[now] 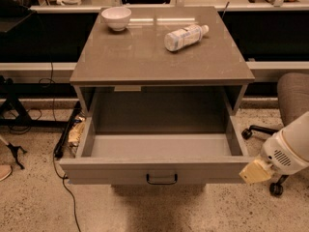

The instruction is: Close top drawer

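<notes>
The top drawer (159, 170) of the grey cabinet (159, 57) is pulled far out and is empty inside. Its flat front faces me and has a small black wire handle (161, 179) at the centre. My gripper (256, 172) shows as a yellowish tip on the white arm (289, 149) coming in from the right. The tip is at the right end of the drawer front, at or just off its corner.
A white bowl (116, 18) and a plastic bottle (185, 36) lying on its side sit on the cabinet top. An office chair (289, 100) stands to the right. Cables (63, 144) and a stand (12, 110) lie on the floor to the left.
</notes>
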`<state>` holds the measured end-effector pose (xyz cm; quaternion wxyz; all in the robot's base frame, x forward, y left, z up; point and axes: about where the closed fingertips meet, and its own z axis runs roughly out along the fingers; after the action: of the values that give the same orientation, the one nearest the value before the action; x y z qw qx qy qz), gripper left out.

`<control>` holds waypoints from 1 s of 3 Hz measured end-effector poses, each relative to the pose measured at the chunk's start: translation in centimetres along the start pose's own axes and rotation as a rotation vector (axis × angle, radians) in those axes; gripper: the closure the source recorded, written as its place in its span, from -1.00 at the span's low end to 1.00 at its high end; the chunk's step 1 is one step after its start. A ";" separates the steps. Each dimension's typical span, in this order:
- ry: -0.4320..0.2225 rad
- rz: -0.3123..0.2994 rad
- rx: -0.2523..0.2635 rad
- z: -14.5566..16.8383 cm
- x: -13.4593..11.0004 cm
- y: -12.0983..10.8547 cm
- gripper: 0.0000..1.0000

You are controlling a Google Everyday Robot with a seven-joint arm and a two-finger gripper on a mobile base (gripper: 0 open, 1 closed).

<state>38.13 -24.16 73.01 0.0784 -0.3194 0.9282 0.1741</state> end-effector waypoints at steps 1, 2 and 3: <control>0.023 0.091 0.029 2.8 2.7 -2.4 1.00; 0.019 0.147 0.062 7.1 2.9 -4.5 1.00; 0.001 0.151 0.070 10.7 1.2 -5.8 1.00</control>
<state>41.10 -25.14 61.23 0.0758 -0.2456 0.9552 0.1470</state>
